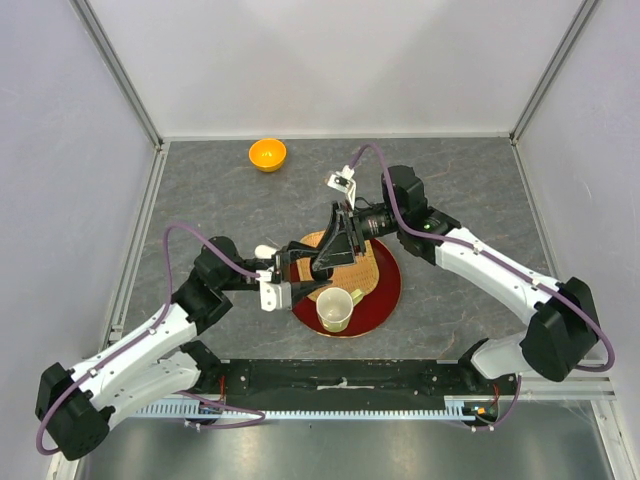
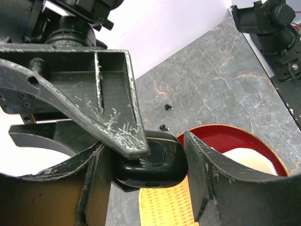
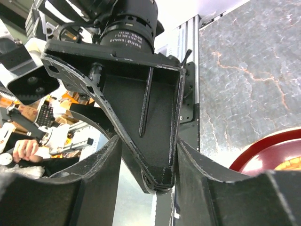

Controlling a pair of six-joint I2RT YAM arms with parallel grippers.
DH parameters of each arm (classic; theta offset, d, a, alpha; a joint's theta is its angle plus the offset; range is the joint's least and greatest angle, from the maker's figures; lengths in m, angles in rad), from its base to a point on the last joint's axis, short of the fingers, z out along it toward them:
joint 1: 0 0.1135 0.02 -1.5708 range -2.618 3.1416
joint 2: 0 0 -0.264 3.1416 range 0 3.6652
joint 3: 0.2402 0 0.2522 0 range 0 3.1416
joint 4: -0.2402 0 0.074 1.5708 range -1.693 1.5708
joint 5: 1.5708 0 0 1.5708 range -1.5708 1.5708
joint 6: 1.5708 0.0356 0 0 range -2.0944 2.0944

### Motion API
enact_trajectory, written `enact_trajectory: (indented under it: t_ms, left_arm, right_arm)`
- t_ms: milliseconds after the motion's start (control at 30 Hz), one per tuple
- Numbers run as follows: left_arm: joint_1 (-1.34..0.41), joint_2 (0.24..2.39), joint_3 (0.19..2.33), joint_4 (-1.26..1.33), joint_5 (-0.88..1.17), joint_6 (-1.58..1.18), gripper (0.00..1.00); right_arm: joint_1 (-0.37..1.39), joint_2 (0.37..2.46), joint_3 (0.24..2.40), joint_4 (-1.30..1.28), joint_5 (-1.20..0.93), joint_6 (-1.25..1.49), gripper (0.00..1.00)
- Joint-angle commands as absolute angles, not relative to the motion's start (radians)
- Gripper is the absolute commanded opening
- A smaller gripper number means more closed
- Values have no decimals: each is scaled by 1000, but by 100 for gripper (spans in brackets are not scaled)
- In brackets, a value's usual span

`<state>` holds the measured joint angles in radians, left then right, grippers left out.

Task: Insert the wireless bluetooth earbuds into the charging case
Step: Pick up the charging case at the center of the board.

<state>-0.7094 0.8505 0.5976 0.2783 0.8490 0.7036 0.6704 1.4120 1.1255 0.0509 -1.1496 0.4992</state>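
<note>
The glossy black charging case (image 2: 157, 172) hangs lid down over a woven yellow mat (image 2: 164, 207). My left gripper (image 2: 146, 155) is shut on it, one finger against each side. My right gripper (image 3: 149, 146) meets it over the plate (image 1: 385, 300), jaws apart. One of its fingers (image 2: 94, 89) lies across the top of the case. In the right wrist view a left finger fills the gap and hides the case. Two tiny black earbuds (image 2: 168, 107) (image 2: 163, 126) lie on the grey table beyond the case.
A cream cup (image 1: 335, 310) stands on the red plate's near side, close to both grippers. An orange bowl (image 1: 267, 154) sits at the back left. A small white thing (image 1: 263, 249) lies on the table by my left wrist, too small to identify.
</note>
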Motion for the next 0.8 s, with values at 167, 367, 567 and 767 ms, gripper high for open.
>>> enact_trajectory:
  t_ms: [167, 367, 567, 767]
  left_arm:
    - [-713, 808, 488, 415, 741, 578, 2]
    - [-715, 790, 431, 550, 618, 508, 2]
    - [-716, 775, 348, 771, 496, 445, 2]
    - [-719, 790, 308, 916, 443, 408, 2]
  right_arm:
    - [677, 1344, 1127, 153, -1054, 520, 57]
    - [675, 1310, 1108, 114, -916, 497, 70]
    - [675, 1250, 1048, 135, -778, 541, 76]
    - [675, 1230, 974, 225, -759, 612, 75]
